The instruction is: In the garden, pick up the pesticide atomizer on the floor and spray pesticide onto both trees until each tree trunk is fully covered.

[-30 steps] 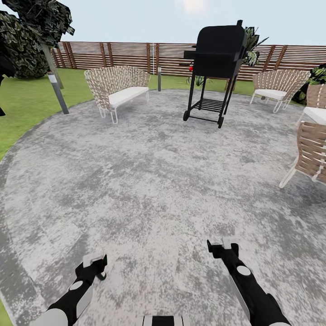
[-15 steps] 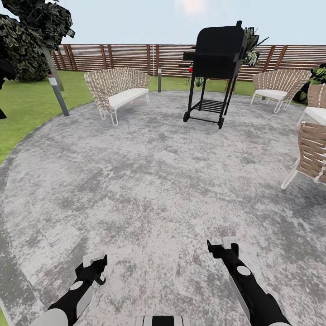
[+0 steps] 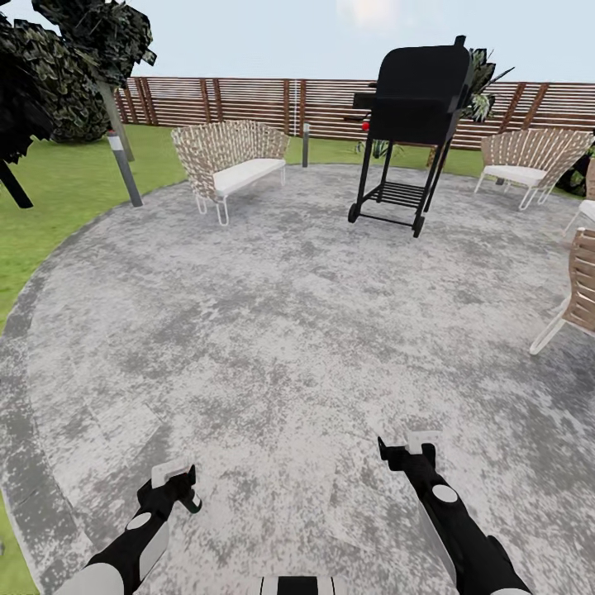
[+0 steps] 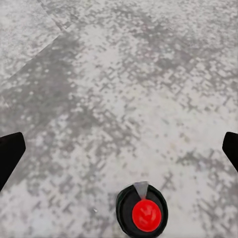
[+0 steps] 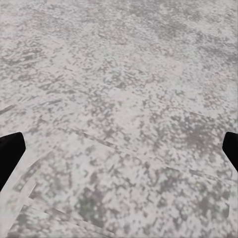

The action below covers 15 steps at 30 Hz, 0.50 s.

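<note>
Though beneath left gripper (image 4: 119, 148), atomizer (image 4: 142, 211) untouched.

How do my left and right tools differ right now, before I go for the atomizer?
The left tool looks down on the pesticide atomizer, which stands upright on the floor with its red top up; the right tool faces bare paving. In the head view the right tool reaches farther forward than the left tool. Both are open, fingers spread wide, holding nothing.
</note>
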Motion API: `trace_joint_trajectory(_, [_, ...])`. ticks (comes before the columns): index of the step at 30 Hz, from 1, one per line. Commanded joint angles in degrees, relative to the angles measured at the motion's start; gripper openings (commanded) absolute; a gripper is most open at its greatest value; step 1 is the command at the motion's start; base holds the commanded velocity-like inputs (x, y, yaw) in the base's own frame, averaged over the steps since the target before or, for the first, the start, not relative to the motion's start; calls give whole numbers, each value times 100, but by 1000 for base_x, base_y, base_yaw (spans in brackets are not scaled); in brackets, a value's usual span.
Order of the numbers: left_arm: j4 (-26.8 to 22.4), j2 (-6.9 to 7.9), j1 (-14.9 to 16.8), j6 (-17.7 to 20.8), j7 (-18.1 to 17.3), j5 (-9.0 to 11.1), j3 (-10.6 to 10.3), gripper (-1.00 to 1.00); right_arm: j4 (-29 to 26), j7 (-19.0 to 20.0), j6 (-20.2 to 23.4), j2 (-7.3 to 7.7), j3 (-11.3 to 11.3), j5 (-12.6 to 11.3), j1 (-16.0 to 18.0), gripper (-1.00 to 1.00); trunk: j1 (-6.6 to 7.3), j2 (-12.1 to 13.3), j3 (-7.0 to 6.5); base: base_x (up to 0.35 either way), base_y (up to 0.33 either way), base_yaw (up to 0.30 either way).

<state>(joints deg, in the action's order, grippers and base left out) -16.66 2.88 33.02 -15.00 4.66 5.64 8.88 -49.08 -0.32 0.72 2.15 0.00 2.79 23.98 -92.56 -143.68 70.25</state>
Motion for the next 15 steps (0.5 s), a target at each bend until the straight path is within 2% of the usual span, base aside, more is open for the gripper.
trace_joint_trajectory(1, [5,2,3,-21,9,59,-26,100,-1,-3,8,2,0,29,1,100,1,-1,4,0,0,2])
trace_joint_trajectory(6, [5,2,3,-21,9,60,-21,100,-1,-3,8,4,-4,29,1,100,-7,-6,71,0,0,0])
trace_joint_trajectory(15, [7,2,3,-26,6,60,-17,100,-1,-3,8,4,-17,29,1,100,-30,-18,323,0,0,0])
